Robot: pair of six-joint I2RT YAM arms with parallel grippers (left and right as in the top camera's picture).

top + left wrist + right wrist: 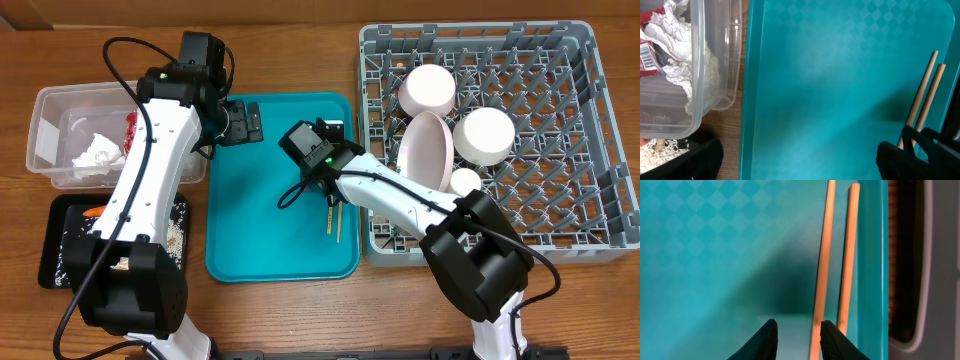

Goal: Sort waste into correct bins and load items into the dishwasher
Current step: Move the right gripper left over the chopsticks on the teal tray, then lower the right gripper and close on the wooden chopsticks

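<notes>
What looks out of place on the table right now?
Only the chopsticks: they lie flat on the teal tray near its right rim, not in the dish rack. Nothing looks broken.

My chopsticks (822,270), thin and light wood, lie flat side by side, almost parallel, near the right edge of the teal tray (260,250). To my right the grey rack (560,120) holds the dishes among its pegs. The pale pink plate (428,150) stands on edge, leaning. A white bowl (429,90) sits behind it, a second bowl (484,135) just right of it, and the small white cup (465,181) in front. On my left the clear tub (45,110) holds crumpled white tissues (97,152) and the red wrapper (130,128). Nearer me, the black tray (55,262) carries the orange carrot (92,212) and scattered pale scraps (175,235).
</notes>
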